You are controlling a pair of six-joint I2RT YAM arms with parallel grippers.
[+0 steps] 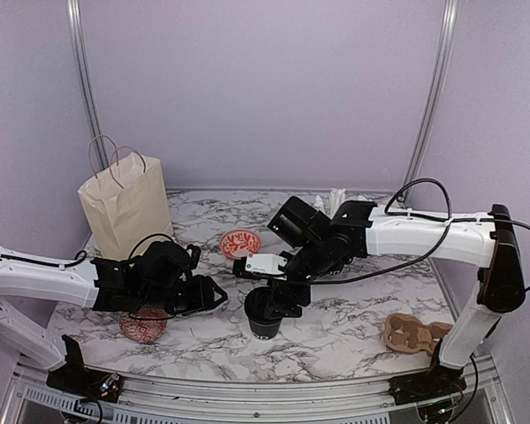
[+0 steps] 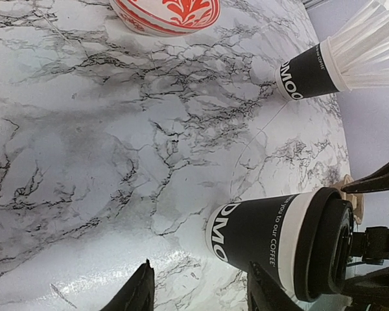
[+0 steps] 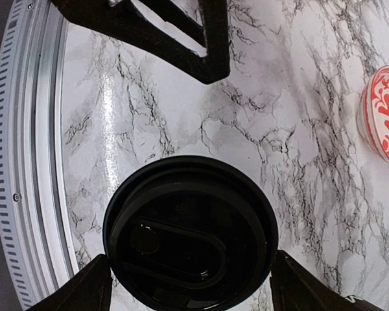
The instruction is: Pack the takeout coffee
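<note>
The takeout coffee (image 1: 265, 320) stands upright near the table's front middle, a black cup with white print and its black lid (image 3: 188, 233) seated on top. My right gripper (image 3: 193, 285) reaches down over it, and its fingers (image 3: 84, 291) press against opposite sides of the lid's rim. In the left wrist view the cup (image 2: 272, 236) shows just beyond the right finger. My left gripper (image 2: 201, 295) hovers low to the left of the cup, open, with only bare marble between its fingers. In the top view the left gripper (image 1: 210, 296) sits beside the cup.
A paper bag (image 1: 124, 208) stands at the back left. One red-and-white bowl (image 1: 239, 242) sits behind the cup and another (image 1: 143, 325) under the left arm. A black cup of white straws (image 2: 311, 68) is at the back. A brown cup carrier (image 1: 415, 334) lies front right.
</note>
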